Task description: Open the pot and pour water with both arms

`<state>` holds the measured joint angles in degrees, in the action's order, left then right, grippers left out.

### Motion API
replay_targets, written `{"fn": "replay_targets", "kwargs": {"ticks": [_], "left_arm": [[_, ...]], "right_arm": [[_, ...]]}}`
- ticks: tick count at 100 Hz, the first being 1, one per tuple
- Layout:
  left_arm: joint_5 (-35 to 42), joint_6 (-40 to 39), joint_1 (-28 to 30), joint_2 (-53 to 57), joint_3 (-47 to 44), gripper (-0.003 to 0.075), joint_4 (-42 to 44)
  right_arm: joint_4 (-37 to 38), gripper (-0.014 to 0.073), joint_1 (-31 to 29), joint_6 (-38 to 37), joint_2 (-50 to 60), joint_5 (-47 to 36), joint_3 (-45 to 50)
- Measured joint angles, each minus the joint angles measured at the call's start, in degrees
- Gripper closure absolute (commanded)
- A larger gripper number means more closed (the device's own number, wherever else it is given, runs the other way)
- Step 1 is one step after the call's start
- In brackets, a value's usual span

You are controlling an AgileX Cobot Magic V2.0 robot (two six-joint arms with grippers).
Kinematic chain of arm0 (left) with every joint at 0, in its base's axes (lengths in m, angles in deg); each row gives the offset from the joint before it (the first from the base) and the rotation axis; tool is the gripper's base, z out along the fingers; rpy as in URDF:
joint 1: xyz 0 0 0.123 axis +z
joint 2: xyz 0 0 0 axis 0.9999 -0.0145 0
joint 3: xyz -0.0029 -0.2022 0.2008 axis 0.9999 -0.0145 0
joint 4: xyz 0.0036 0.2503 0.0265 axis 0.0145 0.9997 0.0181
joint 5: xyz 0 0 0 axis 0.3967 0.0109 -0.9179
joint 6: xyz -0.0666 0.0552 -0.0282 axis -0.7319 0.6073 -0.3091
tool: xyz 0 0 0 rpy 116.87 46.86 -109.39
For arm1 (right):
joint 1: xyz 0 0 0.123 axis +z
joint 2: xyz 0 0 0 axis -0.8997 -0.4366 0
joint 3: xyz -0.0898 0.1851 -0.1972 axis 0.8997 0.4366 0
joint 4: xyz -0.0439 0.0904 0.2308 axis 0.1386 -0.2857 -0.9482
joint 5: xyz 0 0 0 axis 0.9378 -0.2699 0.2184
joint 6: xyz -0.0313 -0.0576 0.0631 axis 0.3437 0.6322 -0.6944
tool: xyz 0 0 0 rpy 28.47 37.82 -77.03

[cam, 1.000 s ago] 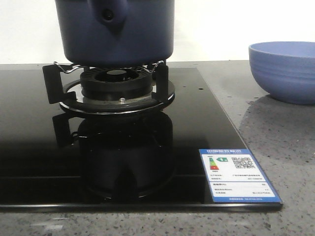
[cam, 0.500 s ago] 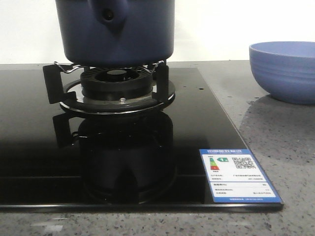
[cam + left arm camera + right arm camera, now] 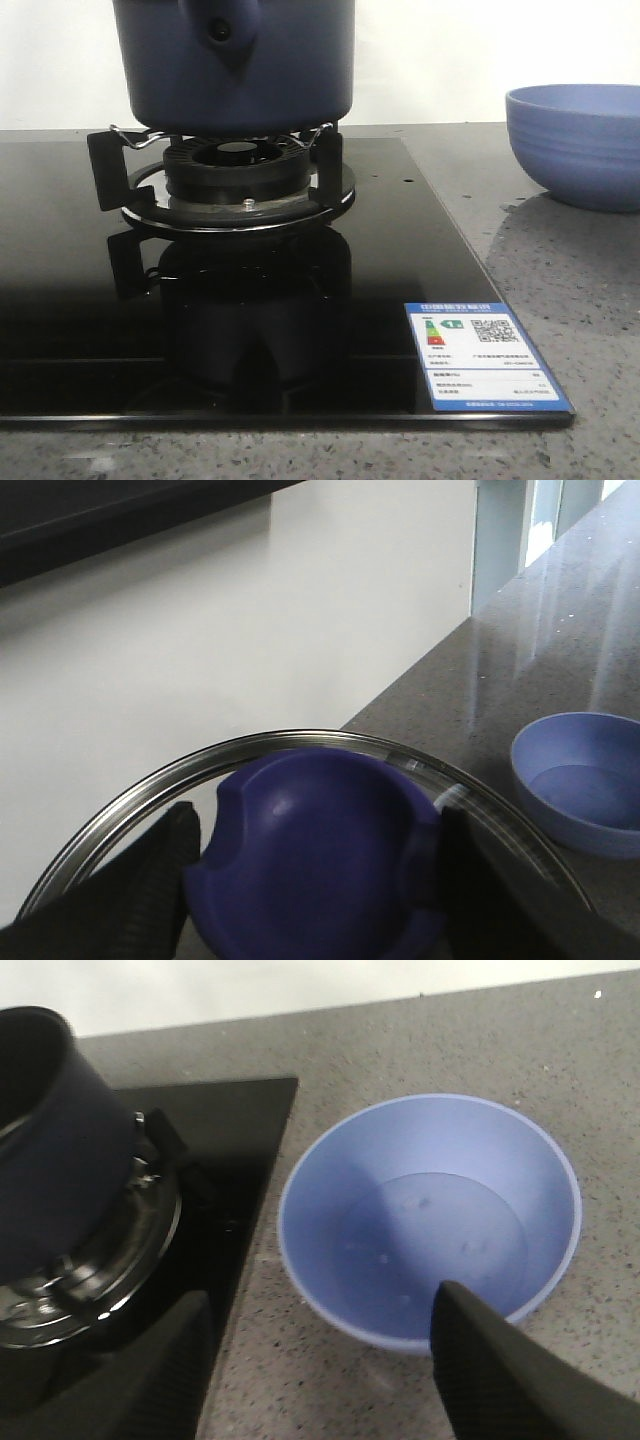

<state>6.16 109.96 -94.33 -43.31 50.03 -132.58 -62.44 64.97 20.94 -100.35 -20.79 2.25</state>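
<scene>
Sitting on burner, navy matte pot point(image 3: 233, 65)

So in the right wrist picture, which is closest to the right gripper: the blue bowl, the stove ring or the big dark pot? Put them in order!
From the right gripper, judging by that view:
1. The light-blue bowl, just ahead of the fingertips on the grey counter.
2. The burner ring, off to the side on the black cooktop.
3. The pot, sitting on that burner, slightly beyond it; these two are nearly level.
</scene>
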Motion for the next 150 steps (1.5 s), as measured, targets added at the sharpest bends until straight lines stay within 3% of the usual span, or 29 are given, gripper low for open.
{"fn": "replay_targets", "kwargs": {"ticks": [19,36,74,84,109,133,150], "left_arm": [[-2.20,-1.01,6.30,1.63,0.00,0.0374,0.29],[-2.54,-1.22,7.55,1.85,0.04,0.0374,0.44],[-0.57,-1.30,7.55,1.85,0.04,0.0374,1.82],[0.16,-1.30,7.55,1.85,0.04,0.0374,1.82],[0.64,-2.66,8.28,0.64,0.04,0.0374,1.60],[0.77,-4.58,11.04,0.03,0.04,0.0374,1.15],[0.77,-5.39,12.64,-0.04,0.04,0.0374,0.38]], "right_arm": [[3.73,0.0165,-5.31,-1.13,-15.49,8.51,-11.93],[6.23,0.0165,-9.30,-1.41,-26.68,15.06,-19.83],[7.11,0.0169,-10.14,-1.41,-40.41,16.24,-22.41],[7.36,0.0259,-10.14,-1.41,-41.92,16.13,-22.41],[7.86,0.0662,-10.14,-1.41,-42.49,15.42,-22.41],[8.37,0.0655,-10.01,-1.44,-42.49,16.64,-24.26],[8.66,0.0655,-8.66,-1.44,-42.49,20.38,-31.31]]}}
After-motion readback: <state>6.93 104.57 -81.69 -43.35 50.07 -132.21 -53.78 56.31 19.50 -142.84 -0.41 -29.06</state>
